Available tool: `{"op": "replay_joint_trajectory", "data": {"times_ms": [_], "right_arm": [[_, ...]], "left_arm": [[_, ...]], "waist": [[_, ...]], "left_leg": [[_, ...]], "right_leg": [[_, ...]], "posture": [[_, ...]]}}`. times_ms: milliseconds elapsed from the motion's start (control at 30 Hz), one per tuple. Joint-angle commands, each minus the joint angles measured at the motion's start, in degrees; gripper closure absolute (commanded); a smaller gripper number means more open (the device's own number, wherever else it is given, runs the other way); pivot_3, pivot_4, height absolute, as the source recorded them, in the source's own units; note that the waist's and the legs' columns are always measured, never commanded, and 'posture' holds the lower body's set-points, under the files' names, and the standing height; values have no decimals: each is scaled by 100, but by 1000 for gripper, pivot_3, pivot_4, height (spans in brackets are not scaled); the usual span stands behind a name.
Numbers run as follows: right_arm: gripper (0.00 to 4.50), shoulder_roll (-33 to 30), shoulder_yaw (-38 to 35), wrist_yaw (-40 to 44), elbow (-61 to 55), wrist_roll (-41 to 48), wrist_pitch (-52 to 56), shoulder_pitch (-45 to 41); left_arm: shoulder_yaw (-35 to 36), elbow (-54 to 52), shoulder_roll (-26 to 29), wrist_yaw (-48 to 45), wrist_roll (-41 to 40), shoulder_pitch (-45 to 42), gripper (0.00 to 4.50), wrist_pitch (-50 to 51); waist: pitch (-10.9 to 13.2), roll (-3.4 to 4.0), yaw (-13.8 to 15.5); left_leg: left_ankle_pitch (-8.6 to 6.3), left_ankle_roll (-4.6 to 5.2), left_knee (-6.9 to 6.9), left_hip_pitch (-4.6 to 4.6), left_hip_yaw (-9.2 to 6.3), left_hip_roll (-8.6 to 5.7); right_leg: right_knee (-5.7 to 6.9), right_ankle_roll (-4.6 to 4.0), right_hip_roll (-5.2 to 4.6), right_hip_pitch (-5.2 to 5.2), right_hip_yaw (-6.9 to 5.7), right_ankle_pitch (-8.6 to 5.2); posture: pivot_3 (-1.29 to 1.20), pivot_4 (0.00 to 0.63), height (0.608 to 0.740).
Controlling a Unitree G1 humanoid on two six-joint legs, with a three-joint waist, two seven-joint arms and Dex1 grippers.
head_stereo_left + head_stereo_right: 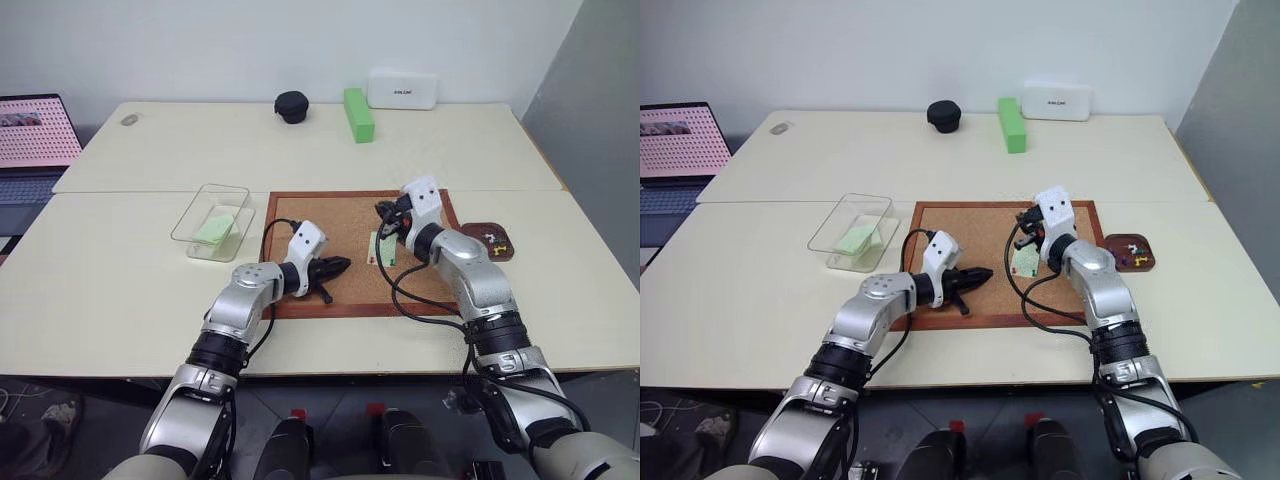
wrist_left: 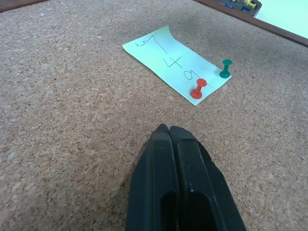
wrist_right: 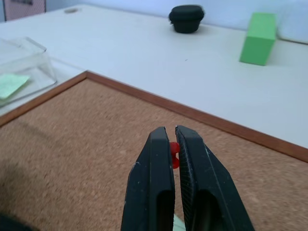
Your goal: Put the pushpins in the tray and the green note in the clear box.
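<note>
I see the left end effector (image 1: 340,266) low over the cork board (image 1: 340,215), close to the board's near edge, its two black fingers pressed together on nothing and pointing across the cork toward the green note (image 2: 175,60). That note lies flat on the board, right of the middle, with handwriting on it; a red pushpin (image 2: 198,89) and a green pushpin (image 2: 225,69) stand in its one end, just beside each other.

My right end effector (image 3: 173,139) hangs above the board over the note's far side, roughly level and aimed left, and it pinches a red pushpin (image 3: 174,155) between its fingertips.

Off the board's right edge, touching or just beside the frame, sits the tray (image 1: 497,243), holding several small pins; I make out yellow and blue ones, the rest too small to tell. Off the board's left edge, apart from it, stands the clear box (image 1: 212,221) with a pale-green slip of paper (image 1: 214,230) lying inside.

The cork between the two end effectors is bare, and the surface between board and clear box is open.

Toward the far edge of the surface rest a black round case (image 1: 292,106), a bright green block (image 1: 358,114) and a white device (image 1: 402,89), well apart from the board. A laptop (image 1: 35,140) sits beyond the far left corner.
</note>
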Motion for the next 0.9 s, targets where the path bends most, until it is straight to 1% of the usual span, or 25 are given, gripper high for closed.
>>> {"op": "replay_joint_trajectory", "data": {"times_ms": [33, 133, 200, 267, 367, 567, 767, 833, 867, 900], "right_arm": [[4465, -184, -462, -433, -611, 66, 260, 144], [4465, -698, -811, -990, -816, -395, 196, 432], [4465, -906, -921, -1190, -840, -514, 182, 577], [4465, -1118, -868, -1181, -842, -638, 94, 737], [4465, -1672, -551, -888, -670, -1113, -492, 1226], [4465, -2016, -265, -630, -342, -1357, -1148, 1351], [4465, -2049, -214, -612, -38, -1446, -1265, 1280], [3902, -2091, -183, -606, 70, -1500, -1289, 1294], [3813, -2096, -189, -609, 115, -1508, -1293, 1300], [3545, -2099, -196, -609, 146, -1508, -1296, 1304]], "left_arm": [[-186, 224, 13, 15, 197, 119, 4500, 197], [-194, 178, 21, -6, 182, 159, 4500, 222], [-203, 169, 21, -19, 173, 166, 4500, 229], [-211, 179, 11, -13, 174, 162, 4500, 224], [-250, 231, -6, -38, 199, 114, 4500, 173], [-230, 343, -25, -28, 221, 10, 4500, 100], [-216, 335, -13, -31, 227, 9, 4500, 94], [-216, 315, -8, -2, 240, 40, 4500, 87], [-216, 312, -6, 6, 243, 54, 4500, 84], [-216, 310, -5, 11, 244, 64, 4500, 82]], "waist": [[0, 0, 1], [0, 0, 13], [0, 0, 19], [0, 0, 2], [-7, 11, -7], [-8, 9, -10], [-8, 8, 3], [-8, 8, 3], [-8, 8, 2], [-8, 8, 2]], "left_leg": [[0, 0, 0, 0, 0, 0], [0, 0, -2, -1, -1, 0], [0, 0, -2, -5, 0, -4], [-1, 0, -3, -7, 5, -5], [0, 1, -9, 2, 6, -2], [0, 1, -3, 0, 13, -5], [0, 1, -3, -2, 10, -5], [0, 1, -3, -2, 10, -5], [0, 1, -3, -2, 10, -5], [0, 1, -3, -2, 10, -5]], "right_leg": [[-1, 0, 0, 0, 0, 0], [-2, -1, -1, 0, -1, -1], [-7, 0, -5, -1, -1, -1], [-12, 2, -6, -1, 3, -3], [-7, 1, -3, -1, 3, -5], [-12, 4, -4, 1, 10, -7], [-11, 5, -4, 2, 7, -6], [-12, 5, -4, 2, 7, -6], [-12, 5, -4, 2, 8, -6], [-12, 5, -4, 2, 8, -6]], "posture": [[0, 150, 740], [0, 150, 740], [0, 150, 740], [0, 150, 740], [0, 150, 740], [0, 150, 740], [0, 150, 740], [0, 150, 740], [0, 150, 740], [0, 150, 740]]}}
